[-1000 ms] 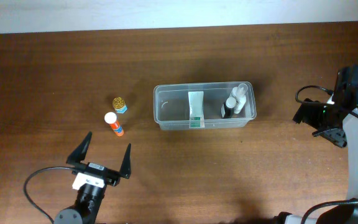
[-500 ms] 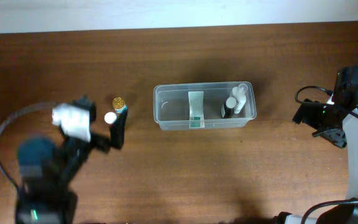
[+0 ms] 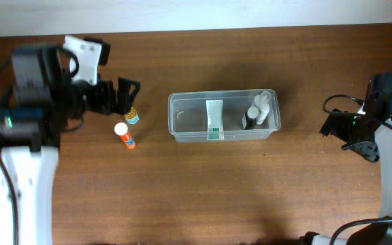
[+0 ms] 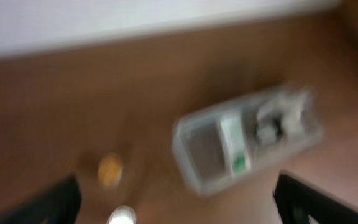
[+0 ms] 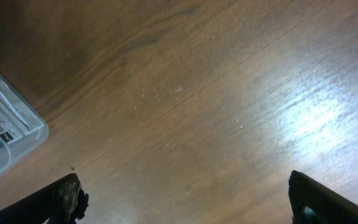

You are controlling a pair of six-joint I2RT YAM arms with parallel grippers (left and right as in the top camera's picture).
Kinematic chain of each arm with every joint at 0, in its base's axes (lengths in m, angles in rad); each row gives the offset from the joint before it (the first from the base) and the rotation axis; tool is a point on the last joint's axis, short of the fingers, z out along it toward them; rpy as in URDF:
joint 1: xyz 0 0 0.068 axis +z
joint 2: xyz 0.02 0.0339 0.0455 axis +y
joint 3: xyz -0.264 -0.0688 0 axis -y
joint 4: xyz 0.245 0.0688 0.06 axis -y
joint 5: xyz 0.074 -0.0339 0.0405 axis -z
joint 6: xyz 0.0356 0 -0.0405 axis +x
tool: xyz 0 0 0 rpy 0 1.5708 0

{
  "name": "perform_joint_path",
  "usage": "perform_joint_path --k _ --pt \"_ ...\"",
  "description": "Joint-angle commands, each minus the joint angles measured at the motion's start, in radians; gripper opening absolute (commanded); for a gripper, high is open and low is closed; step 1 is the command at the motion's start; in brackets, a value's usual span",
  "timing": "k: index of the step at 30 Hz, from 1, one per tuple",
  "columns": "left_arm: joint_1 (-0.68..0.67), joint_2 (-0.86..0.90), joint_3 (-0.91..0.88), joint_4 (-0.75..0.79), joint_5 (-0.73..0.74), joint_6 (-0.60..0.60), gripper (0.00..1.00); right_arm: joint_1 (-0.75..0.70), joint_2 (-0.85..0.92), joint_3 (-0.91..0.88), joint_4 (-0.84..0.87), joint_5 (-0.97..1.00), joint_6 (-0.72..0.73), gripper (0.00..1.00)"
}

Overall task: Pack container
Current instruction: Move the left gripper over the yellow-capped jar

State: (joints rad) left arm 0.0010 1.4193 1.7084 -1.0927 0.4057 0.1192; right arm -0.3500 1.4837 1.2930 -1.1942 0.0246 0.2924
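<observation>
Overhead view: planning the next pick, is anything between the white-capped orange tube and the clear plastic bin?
Nothing visible: only bare wooden table lies between the white-capped orange tube and the clear rectangular plastic bin. The gold-topped bottle sits aside.

Left wrist view blurred, container [image 4: 197, 143] contents indistinct; right wrist view cuts container at left edge.

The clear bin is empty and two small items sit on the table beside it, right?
Not empty: the overhead view shows the container holding a white tube and small bottles. A white-capped stick and a gold-topped jar do sit beside it.
</observation>
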Motion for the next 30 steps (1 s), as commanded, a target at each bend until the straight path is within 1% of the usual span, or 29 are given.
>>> perform_joint_path --k 1,3,7,11,17,20,30 --pt "0.003 0.177 0.236 -0.176 -0.089 0.077 0.99 -0.004 -0.002 0.001 0.002 0.002 0.012 0.98" --pt "0.002 0.241 0.293 -0.214 -0.088 0.077 1.00 -0.004 -0.002 0.001 0.002 0.002 0.013 0.98" --pt "0.001 0.303 0.299 -0.207 -0.089 0.071 0.99 -0.004 -0.002 0.001 0.002 0.002 0.013 0.98" --pt "0.002 0.369 0.299 -0.149 -0.183 -0.047 0.99 -0.004 -0.002 0.001 0.002 0.002 0.013 0.98" --pt "0.001 0.485 0.299 -0.109 -0.204 -0.064 0.99 -0.004 -0.002 0.001 0.002 0.002 0.013 0.98" --pt "0.000 0.545 0.299 -0.107 -0.279 -0.113 0.99 -0.004 -0.002 0.001 0.002 0.002 0.013 0.98" --pt "-0.010 0.725 0.299 -0.150 -0.295 -0.112 0.99 -0.004 -0.002 0.001 0.002 0.002 0.012 0.98"
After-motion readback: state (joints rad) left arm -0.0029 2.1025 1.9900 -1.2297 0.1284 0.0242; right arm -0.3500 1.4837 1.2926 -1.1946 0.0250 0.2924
